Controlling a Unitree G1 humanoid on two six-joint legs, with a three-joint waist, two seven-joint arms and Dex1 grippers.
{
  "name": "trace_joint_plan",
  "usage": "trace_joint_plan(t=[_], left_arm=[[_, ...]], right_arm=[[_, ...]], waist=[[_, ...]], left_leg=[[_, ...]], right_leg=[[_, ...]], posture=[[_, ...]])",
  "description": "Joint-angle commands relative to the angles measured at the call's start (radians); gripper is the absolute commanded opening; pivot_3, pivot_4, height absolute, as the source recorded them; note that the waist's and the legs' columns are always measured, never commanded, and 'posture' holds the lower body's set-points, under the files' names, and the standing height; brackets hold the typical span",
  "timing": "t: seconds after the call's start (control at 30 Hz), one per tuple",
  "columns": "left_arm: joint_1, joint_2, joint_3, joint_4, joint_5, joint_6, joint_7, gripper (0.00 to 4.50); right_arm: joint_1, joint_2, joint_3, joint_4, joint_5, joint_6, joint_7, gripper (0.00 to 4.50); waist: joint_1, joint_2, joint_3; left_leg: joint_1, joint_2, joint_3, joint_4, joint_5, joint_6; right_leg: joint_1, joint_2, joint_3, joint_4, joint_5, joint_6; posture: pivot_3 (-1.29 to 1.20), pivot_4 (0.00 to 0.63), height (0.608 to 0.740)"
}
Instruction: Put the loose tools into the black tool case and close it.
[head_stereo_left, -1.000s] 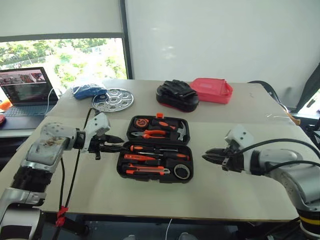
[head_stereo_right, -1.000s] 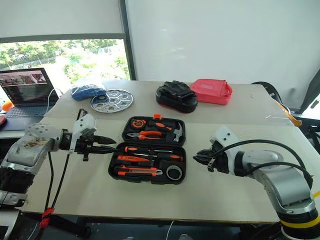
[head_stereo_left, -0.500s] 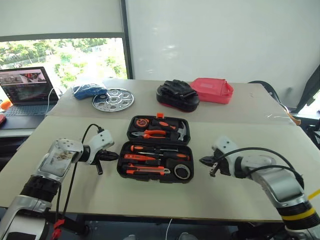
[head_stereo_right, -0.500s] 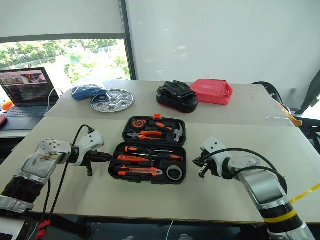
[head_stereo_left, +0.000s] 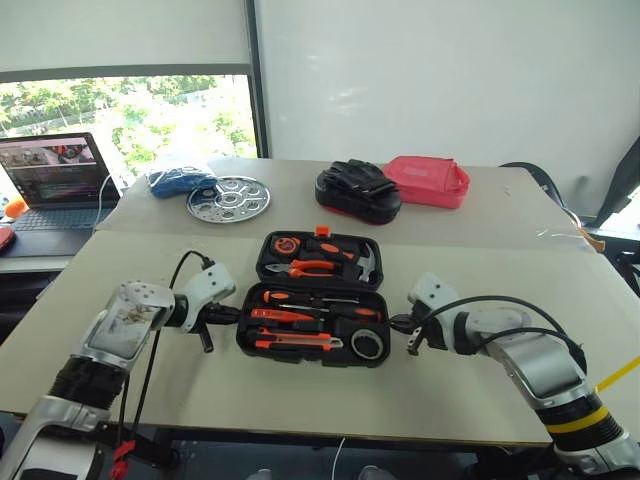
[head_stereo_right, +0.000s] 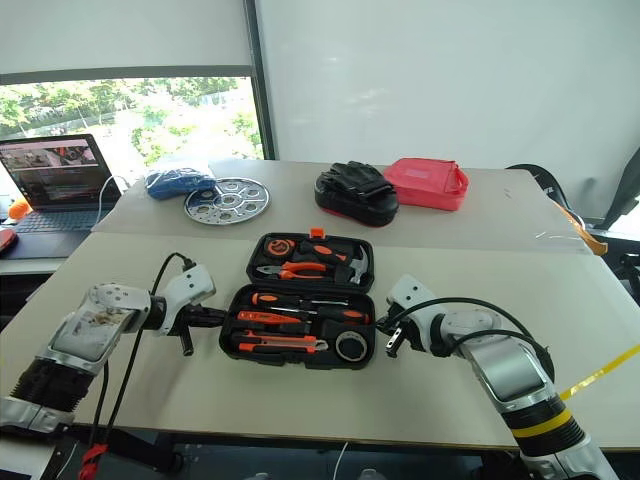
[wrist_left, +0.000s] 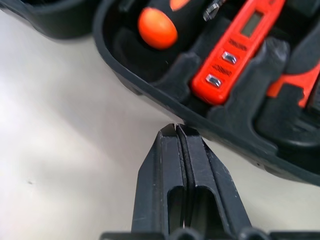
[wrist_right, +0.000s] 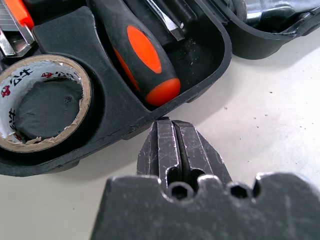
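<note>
Beige and broad, the counter (head_stereo_left: 480, 270) carried the open black tool case (head_stereo_left: 313, 299) at its middle, screwdrivers (head_stereo_left: 310, 297), utility knife (head_stereo_left: 296, 342) and tape roll (head_stereo_left: 366, 344) lying in its slots. With the tools apparently stowed, closing looked to be the step in hand: the left gripper (wrist_left: 176, 131) and right gripper (wrist_right: 168, 123), both clenched empty, sat at the near tray's opposite edges, and next the lid had to be swung shut; whether either tip touched the rim was unclear

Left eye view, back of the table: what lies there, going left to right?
Blue bundle → round perforated steel plate → black glove heap → red pouch.
</note>
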Motion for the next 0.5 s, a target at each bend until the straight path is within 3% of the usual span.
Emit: trace_joint_plan(t=[0.03,0.5], left_arm=[[0.017,-0.017,-0.014,-0.096,-0.037,0.002,-0.04,0.09],[0.122,0.042,0.008,-0.289,-0.122,0.058,-0.148,0.09]], right_arm=[[-0.005,-0.003,0.001,-0.068,0.016,-0.015,0.032,0.0],[0.102,-0.075,-0.013,-0.231,0.07,0.026,0.087,0.0]], waist=[[0.001,0.0,0.0],[-0.001,0.0,0.0]], left_leg=[[0.0,0.0,0.0,0.0,0.0,0.0],[0.0,0.0,0.0,-0.001,0.0,0.0]], right_leg=[[0.0,0.0,0.0,0.0,0.0,0.0],[0.0,0.0,0.0,-0.002,0.0,0.0]], posture=[[0.0,0.15,0.74],[0.0,0.15,0.74]])
